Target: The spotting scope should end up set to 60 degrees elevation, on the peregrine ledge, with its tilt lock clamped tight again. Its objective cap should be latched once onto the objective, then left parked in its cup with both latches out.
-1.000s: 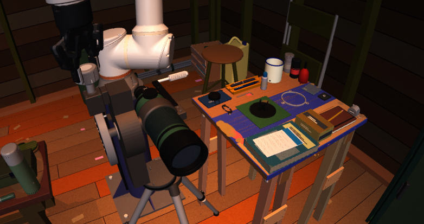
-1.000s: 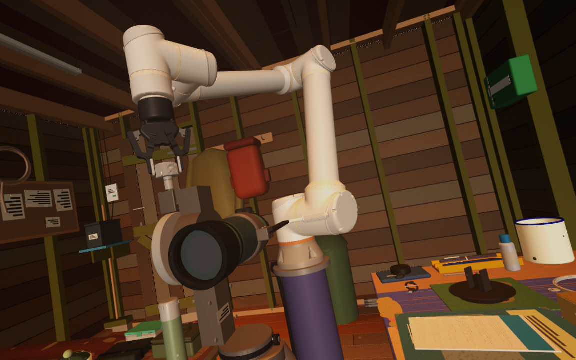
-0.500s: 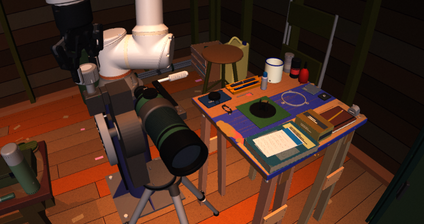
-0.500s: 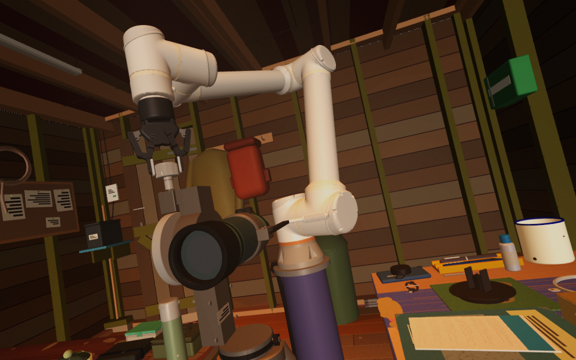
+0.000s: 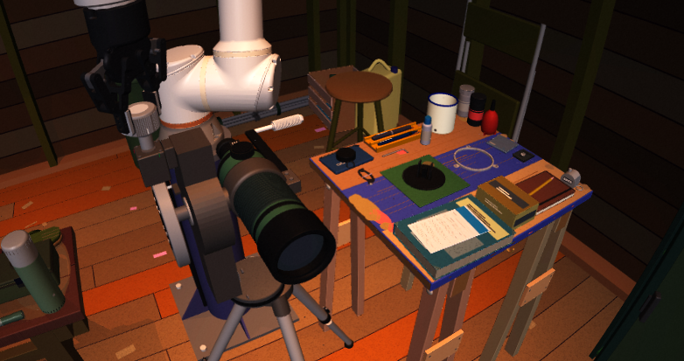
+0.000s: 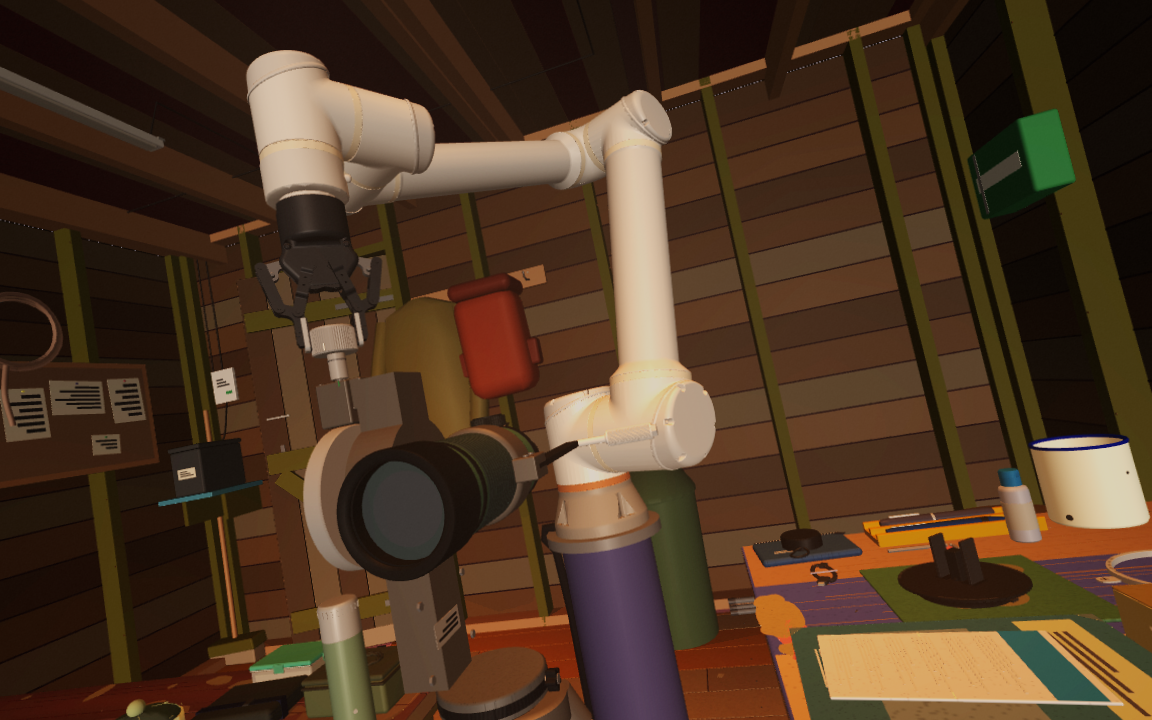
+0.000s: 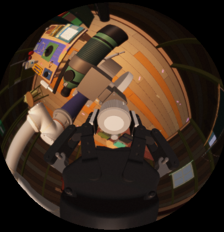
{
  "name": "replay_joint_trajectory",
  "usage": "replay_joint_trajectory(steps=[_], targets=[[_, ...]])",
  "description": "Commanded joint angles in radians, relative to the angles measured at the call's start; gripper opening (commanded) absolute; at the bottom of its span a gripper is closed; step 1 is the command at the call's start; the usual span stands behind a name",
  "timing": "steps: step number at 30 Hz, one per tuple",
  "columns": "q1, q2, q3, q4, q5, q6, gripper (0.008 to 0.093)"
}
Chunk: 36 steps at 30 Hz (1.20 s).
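Note:
On the left of the hut the spotting scope [image 5: 268, 206] [image 6: 419, 501] [image 7: 92, 52] sits in a grey yoke on a tripod, its bare objective pointing roughly level. The ribbed grey tilt lock knob [image 5: 143, 122] [image 6: 332, 340] [image 7: 114, 116] stands upright on top of the yoke, and my gripper [image 5: 136, 120] [image 6: 330, 333] [image 7: 114, 121] comes straight down over it and is clamped around it. On the table to the right, the black objective cap [image 5: 424, 176] [image 6: 964, 578] [image 7: 48, 50] rests in its cup on a green mat.
The robot's own base [image 5: 210, 86] stands just behind the yoke. The table [image 5: 449, 191] carries a mug [image 5: 442, 112], notebooks, a wire ring and small bottles. A stool [image 5: 358, 96] is behind it and a side bench with a flask [image 5: 31, 273] at far left.

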Motion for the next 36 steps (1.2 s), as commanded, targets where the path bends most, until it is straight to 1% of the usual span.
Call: replay_joint_trajectory(steps=[1, 4, 16, 28, 33, 36], targets=[[0.0, 0.0, -0.001, 0.0, 0.0, 0.0, 0.057], [0.0, 0.0, -0.001, 0.0, 0.0, 0.0, 0.0626], [0.0, -0.001, -0.003, 0.002, 0.0, 0.0, 0.0626], [0.0, -0.009, -0.041, 0.049, 0.0, 0.0, 0.0626], [0.0, -0.01, -0.046, 0.055, 0.0, 0.0, 0.0626], [0.0, -0.01, -0.046, 0.055, 0.0, 0.0, 0.0676]])
